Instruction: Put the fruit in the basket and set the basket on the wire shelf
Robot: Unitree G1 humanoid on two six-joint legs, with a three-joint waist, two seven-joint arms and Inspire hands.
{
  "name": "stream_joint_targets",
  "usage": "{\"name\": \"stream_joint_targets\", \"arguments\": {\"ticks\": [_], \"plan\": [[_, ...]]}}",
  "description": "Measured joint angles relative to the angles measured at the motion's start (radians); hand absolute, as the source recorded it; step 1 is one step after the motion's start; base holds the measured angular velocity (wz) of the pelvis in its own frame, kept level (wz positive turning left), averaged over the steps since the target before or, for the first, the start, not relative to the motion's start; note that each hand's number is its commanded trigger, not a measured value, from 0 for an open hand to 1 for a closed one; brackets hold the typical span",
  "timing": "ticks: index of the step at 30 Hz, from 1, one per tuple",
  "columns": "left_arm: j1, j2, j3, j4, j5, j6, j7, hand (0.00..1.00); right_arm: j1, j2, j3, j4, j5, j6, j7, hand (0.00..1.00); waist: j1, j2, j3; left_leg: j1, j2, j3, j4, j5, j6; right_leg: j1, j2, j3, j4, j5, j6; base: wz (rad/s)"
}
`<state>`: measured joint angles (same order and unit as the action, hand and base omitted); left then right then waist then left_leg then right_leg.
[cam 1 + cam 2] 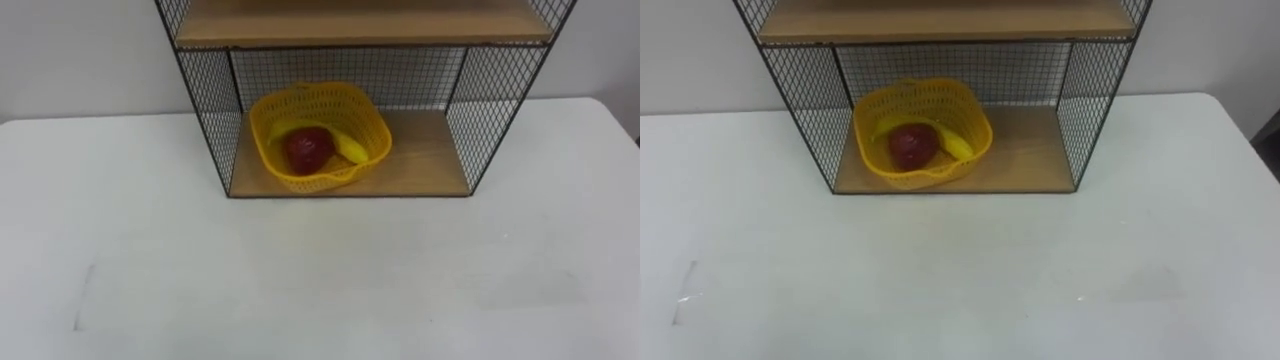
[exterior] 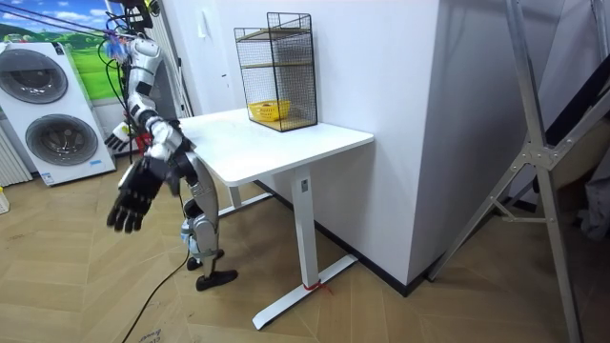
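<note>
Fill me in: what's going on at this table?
Nothing is being handled right now. The yellow basket sits on the wire shelf's bottom board, holding a red fruit and a banana. The robot stands at the white table, right hand hanging open and empty, left hand low beside its body. The task looks done.

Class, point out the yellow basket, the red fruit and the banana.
yellow basket (image 1: 312,182): left eye view, on its front wall.
red fruit (image 1: 308,148): left eye view, on its middle.
banana (image 1: 351,149): left eye view, on its middle.

Basket (image 2: 270,111) on wire shelf (image 2: 288,43), robot beside table (image 2: 286,145)
</note>
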<state>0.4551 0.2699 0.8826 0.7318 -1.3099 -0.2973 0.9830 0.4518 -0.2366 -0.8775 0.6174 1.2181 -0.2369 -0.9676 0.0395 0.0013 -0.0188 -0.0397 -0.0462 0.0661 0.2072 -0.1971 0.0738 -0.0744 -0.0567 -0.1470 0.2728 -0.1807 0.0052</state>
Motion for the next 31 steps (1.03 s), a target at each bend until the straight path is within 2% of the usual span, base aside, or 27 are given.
{"name": "stream_joint_targets", "arguments": {"ticks": [1, 2, 3, 5, 6, 7, 8, 9, 11, 12, 14, 15, 17, 18, 20, 23, 24, 26, 29, 31], "plan": [[-0.011, -0.012, -0.002, 0.076, -0.010, 0.006, -0.037, 0.00, -0.010, 0.012, 0.025, 0.119, 0.045, 0.003, 0.034, 0.00, 0.005, -0.002, -0.0015, 0.002, 0.000, 0.000, -0.001, -0.001, 0.000, 0.002, 0.000, 0.000, 0.000, -0.001, 0.000, 0.00], [-0.016, -0.041, -0.006, 0.129, -0.009, 0.013, -0.077, 0.00, -0.023, 0.028, 0.055, 0.235, 0.061, 0.012, 0.075, 0.00, 0.009, -0.001, -0.0016, 0.002, -0.001, -0.001, 0.002, -0.001, -0.001, 0.002, -0.001, 0.001, 0.000, -0.002, 0.000, 0.00], [-0.016, -0.057, -0.006, 0.142, -0.009, 0.019, -0.092, 0.00, -0.027, 0.038, 0.069, 0.281, 0.067, 0.015, 0.096, 0.00, 0.010, -0.001, -0.0014, 0.000, -0.001, -0.003, 0.006, -0.003, -0.002, 0.004, -0.001, 0.001, -0.001, -0.002, 0.001, 0.00], [-0.023, -0.106, -0.032, 0.212, 0.002, 0.051, -0.152, 0.00, -0.059, 0.090, 0.142, 0.459, 0.059, 0.026, 0.184, 0.00, 0.012, -0.002, -0.0018, 0.000, 0.000, -0.007, 0.020, -0.011, -0.003, 0.010, 0.000, 0.001, -0.001, -0.003, 0.002, 0.00], [-0.027, -0.114, -0.041, 0.229, 0.018, 0.062, -0.165, 0.00, -0.070, 0.101, 0.156, 0.496, 0.041, 0.037, 0.204, 0.00, 0.012, -0.003, -0.0016, 0.003, 0.000, -0.007, 0.020, -0.012, -0.003, 0.013, 0.001, 0.002, -0.002, -0.003, 0.002, 0.00], [-0.034, -0.131, -0.047, 0.253, 0.051, 0.077, -0.192, 0.00, -0.094, 0.115, 0.192, 0.571, -0.005, 0.066, 0.245, 0.00, 0.009, -0.005, -0.0006, 0.016, -0.001, -0.012, 0.017, -0.013, -0.003, 0.030, 0.001, -0.002, -0.010, -0.003, 0.002, 0.08], [-0.038, -0.147, -0.067, 0.273, 0.086, 0.094, -0.229, 0.00, -0.119, 0.116, 0.235, 0.644, -0.067, 0.100, 0.300, 0.00, 0.002, -0.005, -0.0001, 0.028, -0.002, -0.018, 0.016, -0.014, -0.003, 0.048, 0.001, -0.008, -0.020, -0.001, 0.004, 0.09], [-0.039, -0.153, -0.074, 0.285, 0.108, 0.105, -0.250, 0.00, -0.130, 0.116, 0.254, 0.674, -0.108, 0.117, 0.326, 0.00, 0.000, -0.006, 0.0001, 0.034, -0.002, -0.018, 0.014, -0.013, -0.004, 0.055, 0.001, -0.009, -0.021, 0.000, 0.005, 0.08], [-0.066, -0.161, -0.090, 0.389, 0.257, 0.146, -0.339, 0.00, -0.164, 0.110, 0.336, 0.760, -0.339, 0.174, 0.424, 0.00, 0.001, -0.008, 0.0004, 0.060, 0.000, -0.015, 0.011, -0.014, -0.004, 0.082, 0.004, -0.005, -0.032, 0.006, 0.005, -0.04], [-0.067, -0.166, -0.104, 0.406, 0.296, 0.160, -0.360, 0.00, -0.177, 0.104, 0.364, 0.782, -0.412, 0.189, 0.445, 0.00, 0.005, -0.009, 0.0007, 0.069, 0.001, -0.010, 0.008, -0.013, -0.004, 0.088, 0.005, 0.001, -0.033, 0.007, 0.005, -0.17], [-0.079, -0.185, -0.162, 0.454, 0.509, 0.226, -0.438, 0.00, -0.211, 0.092, 0.421, 0.816, -0.670, 0.241, 0.504, 0.00, 0.018, -0.009, 0.0007, 0.089, 0.003, 0.001, 0.006, -0.015, -0.007, 0.099, 0.006, 0.008, -0.035, 0.011, 0.005, -0.12], [-0.084, -0.185, -0.186, 0.466, 0.559, 0.245, -0.454, 0.00, -0.221, 0.090, 0.429, 0.820, -0.719, 0.253, 0.514, 0.00, 0.019, -0.010, 0.0010, 0.093, 0.003, 0.000, 0.006, -0.015, -0.007, 0.103, 0.007, 0.008, -0.037, 0.012, 0.006, 0.03], [-0.108, -0.184, -0.304, 0.487, 0.794, 0.319, -0.520, 0.00, -0.270, 0.079, 0.472, 0.824, -0.877, 0.305, 0.545, 0.00, 0.015, -0.011, 0.0017, 0.106, 0.002, -0.011, 0.005, -0.013, -0.010, 0.125, 0.007, -0.001, -0.051, 0.019, 0.005, 0.11], [-0.114, -0.182, -0.334, 0.489, 0.850, 0.334, -0.537, 0.00, -0.280, 0.079, 0.479, 0.825, -0.899, 0.313, 0.553, 0.00, 0.011, -0.011, 0.0016, 0.108, 0.002, -0.016, 0.005, -0.012, -0.012, 0.131, 0.008, -0.003, -0.057, 0.021, 0.005, 0.14], [-0.139, -0.176, -0.436, 0.488, 1.041, 0.383, -0.603, 0.00, -0.311, 0.075, 0.514, 0.818, -0.964, 0.342, 0.593, 0.00, -0.001, -0.012, 0.0018, 0.122, 0.001, -0.023, -0.004, -0.009, -0.015, 0.151, 0.010, -0.010, -0.069, 0.024, 0.004, 0.09], [-0.185, -0.174, -0.494, 0.485, 1.220, 0.420, -0.663, 0.00, -0.338, 0.073, 0.555, 0.810, -1.039, 0.379, 0.650, 0.00, -0.014, -0.015, 0.0036, 0.122, 0.004, -0.021, -0.009, -0.007, -0.016, 0.148, 0.013, -0.009, -0.070, 0.023, 0.001, 0.00], [-0.194, -0.174, -0.503, 0.485, 1.249, 0.424, -0.672, 0.00, -0.338, 0.073, 0.562, 0.808, -1.059, 0.383, 0.660, 0.00, -0.016, -0.016, 0.0051, 0.121, 0.004, -0.022, -0.010, -0.007, -0.016, 0.147, 0.014, -0.009, -0.072, 0.023, 0.001, 0.00], [-0.214, -0.174, -0.534, 0.483, 1.364, 0.434, -0.705, 0.00, -0.335, 0.074, 0.582, 0.779, -1.123, 0.393, 0.691, 0.00, -0.028, -0.018, 0.0186, 0.119, 0.004, -0.024, -0.011, -0.001, -0.006, 0.146, 0.018, -0.013, -0.075, 0.024, -0.001, 0.02], [-0.222, -0.175, -0.575, 0.473, 1.439, 0.460, -0.721, 0.00, -0.334, 0.075, 0.618, 0.775, -1.169, 0.406, 0.701, 0.00, -0.032, -0.019, 0.0202, 0.117, 0.007, -0.017, -0.013, 0.000, -0.003, 0.144, 0.024, -0.006, -0.085, 0.029, -0.002, -0.06], [-0.224, -0.174, -0.595, 0.473, 1.449, 0.467, -0.733, 0.00, -0.332, 0.077, 0.644, 0.775, -1.177, 0.414, 0.705, 0.00, -0.033, -0.018, 0.0200, 0.118, 0.009, -0.012, -0.013, 0.000, -0.003, 0.143, 0.026, 0.000, -0.086, 0.030, -0.002, -0.09]]}}
